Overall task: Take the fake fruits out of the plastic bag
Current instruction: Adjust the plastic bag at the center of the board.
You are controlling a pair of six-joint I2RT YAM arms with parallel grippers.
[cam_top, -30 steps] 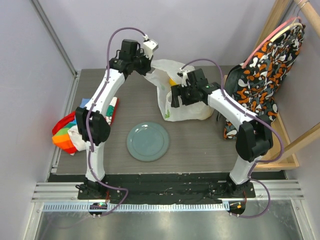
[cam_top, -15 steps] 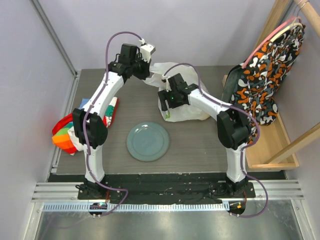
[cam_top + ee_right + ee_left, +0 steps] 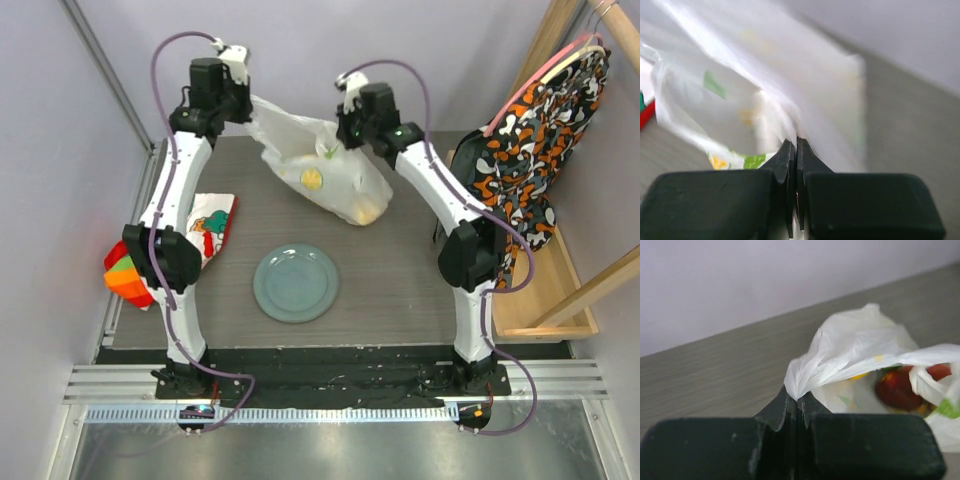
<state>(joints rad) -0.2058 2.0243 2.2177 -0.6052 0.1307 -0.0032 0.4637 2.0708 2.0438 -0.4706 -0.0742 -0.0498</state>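
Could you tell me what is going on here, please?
The left gripper and the right gripper are each shut on the thin translucent white plastic bag, holding it up between them. The glossy fake fruits, a dark red one among them, are still inside it; none lies on the round grey-green plate.

You're looking at one plastic bag [image 3: 330,170]; two grippers, left gripper [image 3: 796,401] and right gripper [image 3: 794,150]; inside the bag, one dark red fruit [image 3: 896,389] and one yellowish fruit [image 3: 312,179] showing through; one plate [image 3: 295,283]; one colourful cloth [image 3: 125,278]; one patterned garment [image 3: 530,130].
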